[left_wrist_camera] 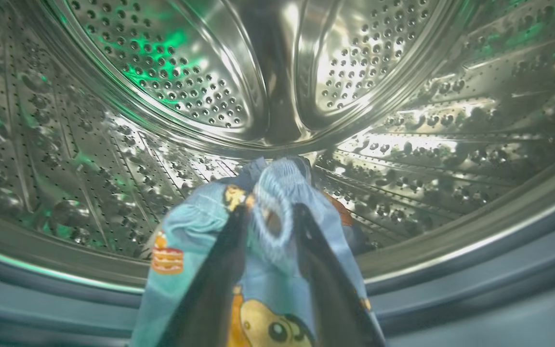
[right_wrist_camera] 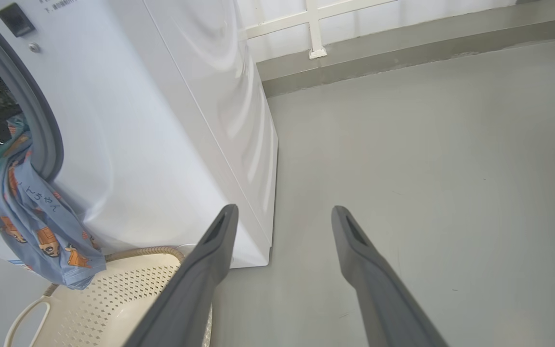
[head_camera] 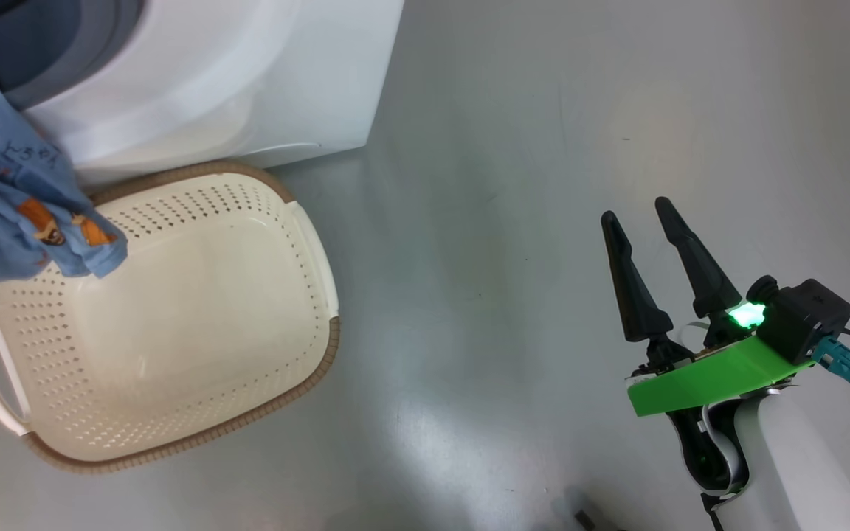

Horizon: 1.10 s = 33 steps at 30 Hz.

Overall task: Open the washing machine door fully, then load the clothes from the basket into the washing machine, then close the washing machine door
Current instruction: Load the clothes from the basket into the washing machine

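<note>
A light blue garment with orange animal prints (left_wrist_camera: pixel 277 193) lies between the fingers of my left gripper (left_wrist_camera: pixel 271 210), which reaches into the washing machine's perforated steel drum (left_wrist_camera: pixel 186 62). The fingers stand slightly apart, open, with cloth between and beneath them. The garment's tail (head_camera: pixel 12 199) hangs out of the machine's mouth over the cream-white basket (head_camera: pixel 322 354), whose inside looks bare. It also trails down the white washing machine (right_wrist_camera: pixel 162 120) front as a blue cloth (right_wrist_camera: pixel 32 217). My right gripper (head_camera: pixel 634 209) hovers open over the floor, holding nothing. The washing machine door is out of view.
The grey rubber ring (left_wrist_camera: pixel 499 270) rims the drum mouth. Grey floor (head_camera: pixel 484 221) spreads to the right of the machine and basket. A low grey ledge and white frame (right_wrist_camera: pixel 313 48) run along the far wall.
</note>
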Motion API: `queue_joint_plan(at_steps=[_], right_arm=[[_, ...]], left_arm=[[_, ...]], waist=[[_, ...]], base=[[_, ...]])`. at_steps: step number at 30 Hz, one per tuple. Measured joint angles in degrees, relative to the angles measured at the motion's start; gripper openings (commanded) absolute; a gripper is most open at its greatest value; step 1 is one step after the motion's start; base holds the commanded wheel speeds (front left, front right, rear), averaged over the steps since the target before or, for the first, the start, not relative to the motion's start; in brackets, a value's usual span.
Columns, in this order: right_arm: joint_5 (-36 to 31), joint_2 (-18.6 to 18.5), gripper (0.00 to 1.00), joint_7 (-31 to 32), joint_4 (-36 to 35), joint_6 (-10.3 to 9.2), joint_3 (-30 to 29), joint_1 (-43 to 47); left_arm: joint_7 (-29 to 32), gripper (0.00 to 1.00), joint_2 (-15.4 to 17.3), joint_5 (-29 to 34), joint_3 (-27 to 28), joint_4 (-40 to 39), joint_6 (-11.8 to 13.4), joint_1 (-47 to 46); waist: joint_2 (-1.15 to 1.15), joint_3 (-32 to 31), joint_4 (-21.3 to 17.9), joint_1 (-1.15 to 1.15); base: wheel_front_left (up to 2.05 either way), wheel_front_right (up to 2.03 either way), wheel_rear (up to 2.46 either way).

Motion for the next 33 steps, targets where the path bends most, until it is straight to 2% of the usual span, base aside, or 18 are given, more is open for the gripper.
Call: queue_joint_plan(at_steps=[9,16,22,33], right_arm=[[-0.01,-0.34,1.0,0.0,0.19,0.0,0.03,0.01],[-0.01,-1.09,1.0,0.0,0.31,0.0,-0.03,0.04],[-0.18,-1.88,1.0,0.0,0.34,0.0,-0.32,0.11],[-0.19,-3.44,1.0,0.0,0.48,0.0,-1.18,0.78]], left_arm=[[0.04,1.0,-0.92,-6.02,-6.66,3.21,-0.04,-0.02],[0.03,1.0,-1.24,-9.59,-7.3,-1.03,-0.04,3.09],[0.03,1.0,-2.35,-10.12,-4.32,-7.49,-0.04,10.45],[0.04,1.0,-7.42,-4.2,3.87,-19.39,-0.04,24.1]], waist=[[0.0,-1.26,1.55,0.0],[0.0,-2.4,3.07,0.0],[0.0,-3.54,4.56,0.0],[0.0,-5.67,7.66,0.0]], base=[[0.0,0.0,0.0],[0.0,0.0,0.0],[0.0,0.0,0.0],[0.0,0.0,0.0]])
